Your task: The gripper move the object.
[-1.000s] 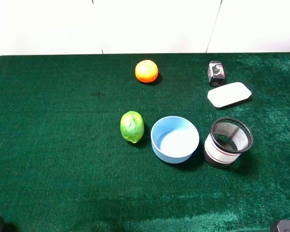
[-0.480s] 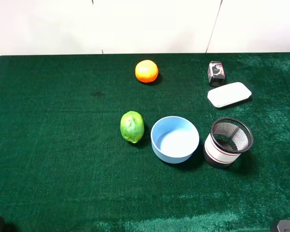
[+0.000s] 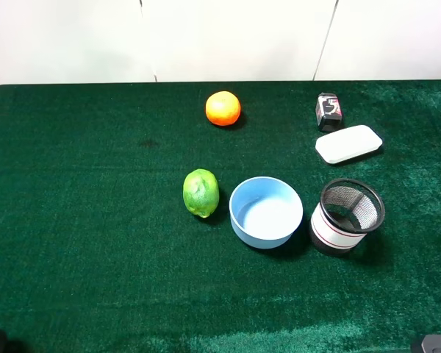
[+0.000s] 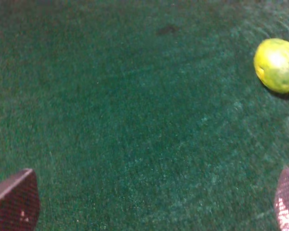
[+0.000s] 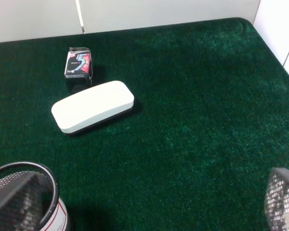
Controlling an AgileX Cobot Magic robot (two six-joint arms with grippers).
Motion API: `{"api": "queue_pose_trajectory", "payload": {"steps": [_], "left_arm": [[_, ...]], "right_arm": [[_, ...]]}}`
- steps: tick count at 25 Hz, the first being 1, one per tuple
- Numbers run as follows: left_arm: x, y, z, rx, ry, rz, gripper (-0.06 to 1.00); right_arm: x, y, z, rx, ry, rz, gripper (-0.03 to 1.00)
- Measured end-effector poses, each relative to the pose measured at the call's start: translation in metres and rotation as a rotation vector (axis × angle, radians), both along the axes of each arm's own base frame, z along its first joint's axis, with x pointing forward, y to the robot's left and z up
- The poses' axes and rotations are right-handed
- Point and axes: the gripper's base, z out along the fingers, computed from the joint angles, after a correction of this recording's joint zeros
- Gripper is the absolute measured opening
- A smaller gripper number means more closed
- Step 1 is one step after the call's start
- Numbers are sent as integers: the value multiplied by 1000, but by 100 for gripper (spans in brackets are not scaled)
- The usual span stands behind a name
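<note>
The object, a black wire-mesh cup (image 3: 347,215) with a white band and thin red stripes, stands upright on the green cloth just right of the light blue bowl (image 3: 266,212). In the right wrist view its rim and band (image 5: 52,202) show beside one fingertip. My right gripper (image 5: 149,207) is open and empty, near the table's front edge, short of the cup. My left gripper (image 4: 151,207) is open and empty over bare cloth, with the green lime (image 4: 278,65) well ahead of it. Only slivers of both arms show in the high view's bottom corners.
The lime (image 3: 201,193) lies left of the bowl. An orange (image 3: 223,108) sits at the back centre. A white oblong case (image 3: 348,143) and a small black gum pack (image 3: 328,110) lie behind the cup; both show in the right wrist view (image 5: 93,112), (image 5: 78,67).
No object has moved. The sliver of the left arm in the bottom left corner of the high view looks unchanged.
</note>
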Motion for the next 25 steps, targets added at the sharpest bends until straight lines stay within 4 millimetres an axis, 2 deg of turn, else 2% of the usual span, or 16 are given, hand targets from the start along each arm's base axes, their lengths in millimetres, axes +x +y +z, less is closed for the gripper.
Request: {"api": "queue_pose_trajectory", "payload": {"steps": [7, 25], "left_arm": [[-5, -1, -18, 2, -56, 54, 99], [-5, -1, -19, 11, -74, 49, 99]], "right_arm": [[0, 0, 0, 0, 0, 0, 70], [0, 0, 0, 0, 0, 0, 70]]}}
